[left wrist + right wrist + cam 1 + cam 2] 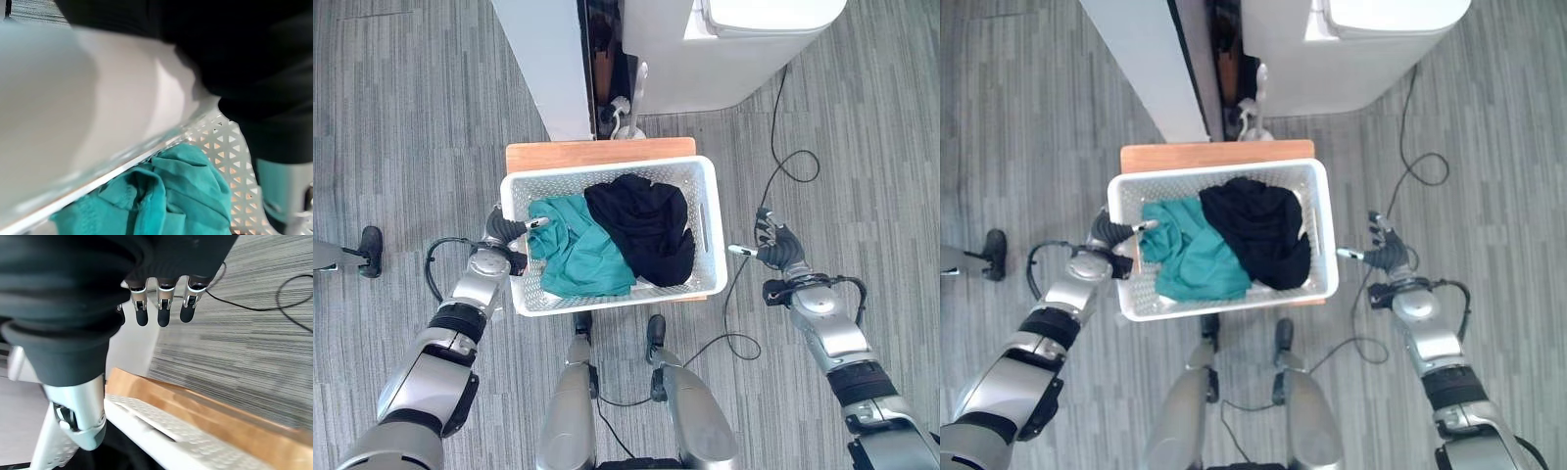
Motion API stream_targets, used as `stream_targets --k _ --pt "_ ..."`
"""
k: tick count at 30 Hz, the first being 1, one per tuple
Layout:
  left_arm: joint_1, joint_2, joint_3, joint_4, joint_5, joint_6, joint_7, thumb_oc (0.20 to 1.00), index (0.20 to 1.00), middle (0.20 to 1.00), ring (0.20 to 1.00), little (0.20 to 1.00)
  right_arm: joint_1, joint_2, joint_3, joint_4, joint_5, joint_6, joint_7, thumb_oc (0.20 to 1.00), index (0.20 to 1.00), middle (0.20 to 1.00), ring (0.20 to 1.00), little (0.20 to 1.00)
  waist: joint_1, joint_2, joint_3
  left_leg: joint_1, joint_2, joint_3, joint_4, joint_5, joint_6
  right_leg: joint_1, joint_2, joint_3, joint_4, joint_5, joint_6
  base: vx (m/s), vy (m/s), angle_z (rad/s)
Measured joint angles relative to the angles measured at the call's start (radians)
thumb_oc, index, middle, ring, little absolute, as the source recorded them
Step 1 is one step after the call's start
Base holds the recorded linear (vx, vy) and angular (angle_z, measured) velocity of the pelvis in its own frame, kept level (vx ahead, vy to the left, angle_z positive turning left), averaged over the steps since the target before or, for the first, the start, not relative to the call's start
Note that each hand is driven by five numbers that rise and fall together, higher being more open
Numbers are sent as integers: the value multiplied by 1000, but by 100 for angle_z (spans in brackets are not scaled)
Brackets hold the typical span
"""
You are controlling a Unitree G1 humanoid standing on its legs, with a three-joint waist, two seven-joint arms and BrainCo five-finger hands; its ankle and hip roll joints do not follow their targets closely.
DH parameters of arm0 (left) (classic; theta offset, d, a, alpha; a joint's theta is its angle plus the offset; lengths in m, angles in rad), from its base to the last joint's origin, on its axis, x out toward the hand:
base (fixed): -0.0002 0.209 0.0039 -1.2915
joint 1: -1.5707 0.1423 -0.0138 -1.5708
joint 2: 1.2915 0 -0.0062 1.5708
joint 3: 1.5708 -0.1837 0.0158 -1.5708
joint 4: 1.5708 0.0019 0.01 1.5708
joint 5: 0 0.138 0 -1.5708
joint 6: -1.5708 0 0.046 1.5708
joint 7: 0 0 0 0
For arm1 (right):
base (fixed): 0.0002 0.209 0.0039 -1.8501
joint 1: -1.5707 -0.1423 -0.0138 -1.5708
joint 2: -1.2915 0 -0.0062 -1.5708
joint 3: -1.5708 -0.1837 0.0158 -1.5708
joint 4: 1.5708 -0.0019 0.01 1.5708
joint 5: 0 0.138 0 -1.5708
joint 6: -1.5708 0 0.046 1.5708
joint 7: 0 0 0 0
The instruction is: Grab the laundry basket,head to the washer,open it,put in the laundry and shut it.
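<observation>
White washer (744,49) sits beyond the basket, next to a white panel (543,59) with a dark gap between them. White perforated basket (612,299) rests on a wooden stand (597,154), just in front of the washer. Grey striped floor (401,117) all around the basket.

Inside the basket: black garment (641,225) piled on the right half, teal garment (578,250) on the left half, the two touching in the middle.

Left hand (504,235) is at the basket's left wall, a dark-tipped finger hooked over the rim above the teal garment; left wrist view shows the rim and teal cloth very close. Whether the fingers fully clamp the wall, cannot tell.

Right hand (773,245) is just right of the basket, apart from its right wall, fingers (163,308) fairly straight and spread, thumb pointing toward the basket, holding nothing.
</observation>
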Motion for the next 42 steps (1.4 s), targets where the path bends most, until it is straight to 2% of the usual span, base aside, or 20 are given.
stream_targets --k 3,9,15,22,26,27,28,29,30,31,32,33,34,35,39,42 --pt "6 1 -4 -25 -1 1 0 1000 1000 1000 1000 1000 -25 2 27 -1 -9 4 -4 1000 1000 1000 1000 1000 9 6 3 -2 0 1 -1 0 0 -5 0 1 3 -1 0 0 0 0" --pt "10 0 -6 -85 0 23 0 1000 1000 1000 1000 1000 -113 13 110 107 -142 47 -3 1000 1000 1000 1000 1000 27 8 4 -17 0 -4 -1 0 0 -16 0 -4 4 -2 -1 2 5 3" --pt "12 0 -6 -108 0 41 10 1000 1000 1000 1000 1000 -165 76 139 176 -179 90 -4 1000 1000 1000 1000 1000 29 10 6 -19 -1 -7 0 0 0 -15 0 -10 3 -2 -1 0 0 0" --pt "11 5 -13 -132 -1 60 25 1000 1000 1000 1000 1000 -220 107 146 240 -173 116 -31 1000 1000 1000 1000 1000 30 14 8 -29 -1 -18 5 0 0 -18 0 -20 1 -2 -1 1 4 2" --pt "11 29 -39 -166 -4 60 23 1000 1000 1000 1000 1000 -245 107 146 248 -98 116 -52 1000 1000 1000 1000 1000 34 14 8 -45 -1 -26 6 2 -2 -31 1 -26 2 -2 -2 6 5 4" --pt "11 37 -45 -167 -8 60 22 824 824 824 824 824 -249 107 147 248 -77 116 -56 1000 1000 1000 1000 1000 35 14 8 -47 -1 -26 6 2 -2 -33 1 -26 2 -2 -2 0 0 0" --pt "11 41 -45 -172 -9 59 22 548 548 548 548 548 -252 107 147 247 -62 115 -63 1000 1000 1000 1000 1000 34 14 8 -51 -1 -27 6 2 -2 -37 1 -26 2 -2 -2 0 0 0" --pt "11 43 -44 -177 -10 57 23 448 448 448 448 448 -253 107 147 243 -54 113 -66 1000 1000 1000 1000 1000 35 14 8 -55 -1 -26 6 2 -2 -42 1 -26 4 -2 -2 0 0 0" --pt "11 44 -42 -182 -10 56 23 200 200 200 200 200 -253 106 146 239 -39 111 -68 1000 1000 1000 1000 1000 36 14 8 -59 -1 -26 6 4 -3 -46 1 -26 5 -2 -2 0 0 0" --pt "10 44 -40 -185 -10 56 23 200 200 200 200 200 -254 106 147 238 -39 110 -68 1000 1000 1000 1000 1000 36 14 8 -60 -1 -27 6 4 -3 -47 1 -26 5 -2 -2 0 0 0" --pt "10 45 -41 -187 -10 57 23 200 200 200 200 200 -252 105 147 236 -36 110 -68 780 780 780 780 780 36 14 8 -60 -1 -27 6 4 -3 -46 1 -26 5 -2 -2 0 0 0" --pt "10 46 -44 -193 -11 58 24 200 200 200 200 200 -249 96 147 228 -10 109 -68 467 467 467 467 467 38 13 8 -62 -1 -27 6 4 -3 -48 1 -27 5 -2 -2 0 0 0" --pt "9 46 -43 -194 -10 58 25 200 200 200 200 200 -249 94 147 226 1 109 -67 313 313 313 313 313 38 13 8 -63 -1 -28 7 4 -3 -49 1 -27 5 -2 -2 0 0 0" --pt "8 46 -43 -194 -10 59 26 200 200 200 200 200 -248 92 147 223 3 109 -67 200 200 200 200 200 38 13 8 -63 -1 -28 6 4 -3 -49 1 -27 5 -2 -2 0 0 0" --pt "9 87 -70 -215 4 63 26 200 200 200 200 200 -242 85 147 204 20 109 -74 200 200 200 200 200 38 13 8 -67 -1 -27 6 4 -3 -53 2 -26 5 -2 -2 0 0 0" --pt "13 94 -74 -236 74 67 26 200 200 200 200 200 -232 83 139 186 18 109 -91 200 200 200 200 200 40 8 11 -72 -1 -27 6 4 -3 -58 2 -26 6 -2 -2 0 0 0"
